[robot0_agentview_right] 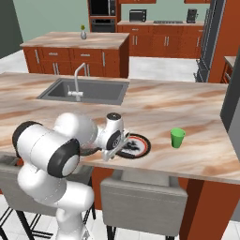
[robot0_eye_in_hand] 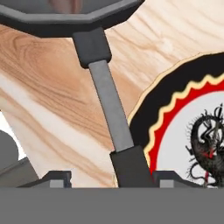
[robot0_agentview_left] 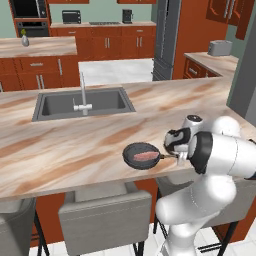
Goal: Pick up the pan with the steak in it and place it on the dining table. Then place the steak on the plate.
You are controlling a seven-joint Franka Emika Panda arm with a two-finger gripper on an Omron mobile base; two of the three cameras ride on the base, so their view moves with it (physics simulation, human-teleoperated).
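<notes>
The sink [robot0_agentview_left: 82, 104] is set into the dining table [robot0_agentview_left: 60, 145] on the left, with a tap [robot0_agentview_left: 83, 95] at its front edge. Further right, near the table's front edge, sits the pan [robot0_agentview_left: 141, 156] with the steak [robot0_agentview_left: 145, 156] lying flat inside it. The pan's thin handle [robot0_eye_in_hand: 111, 109] points right, toward the gripper [robot0_eye_in_hand: 113, 178]. In the hand view the two dark fingertips [robot0_eye_in_hand: 59, 178] stand on either side of the handle with a little gap, so the jaws look spread and not squeezing it. Just right of the pan lies the plate [robot0_agentview_right: 140, 145], and further right stands a green cup [robot0_agentview_right: 177, 138]
</notes>
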